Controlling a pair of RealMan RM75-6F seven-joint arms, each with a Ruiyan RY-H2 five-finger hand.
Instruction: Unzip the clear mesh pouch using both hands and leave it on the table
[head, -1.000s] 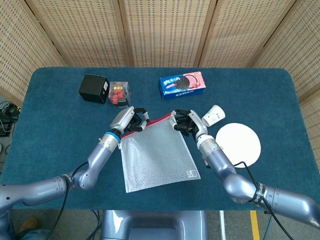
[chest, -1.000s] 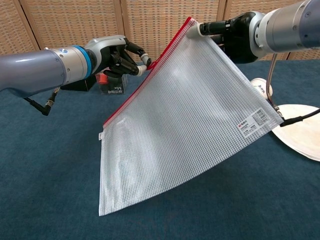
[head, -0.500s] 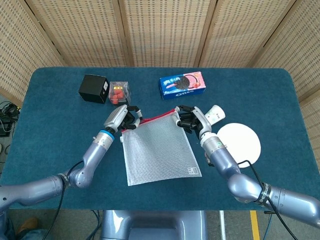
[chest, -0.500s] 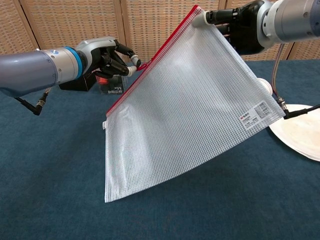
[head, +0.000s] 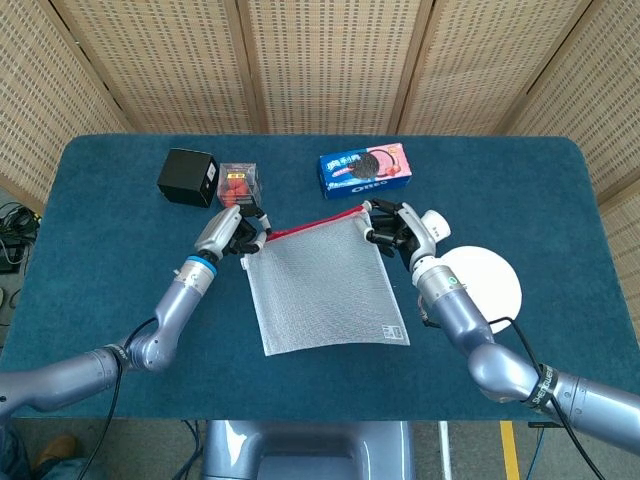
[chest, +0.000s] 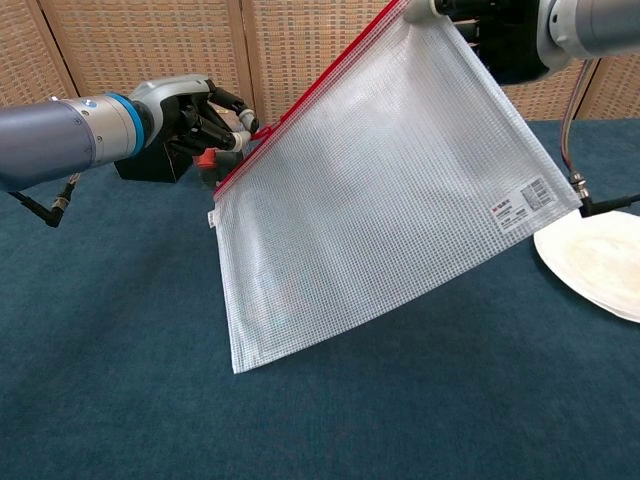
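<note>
Two hands were on the pouch (chest: 390, 190), both at its red zipper edge (head: 310, 224). The right hand (head: 400, 226) pinched the top corner and held it high; in the chest view that hand was mostly cut off by the frame, so its finger spread could not be read. The left hand (chest: 200, 120) had its fingers curled in at the low end of the zipper, apparently on the pull, though the pull itself was too small to make out. The pouch hung between the hands, slanting down from the right one toward the left, its lower corner near or on the table (head: 100, 200); contact was unclear.

Handling, as a judgement: light, thin, floppy mesh plastic that sagged flat under its own weight, looked empty. Slippery film, so a pinch on the sheet would likely slide; the stiffer seam by the zipper end gave the better hold. The zipper should only run if the edge stayed taut between the hands. Best holds: the corner beside the right fingers, the pull at the left fingertips.
</note>
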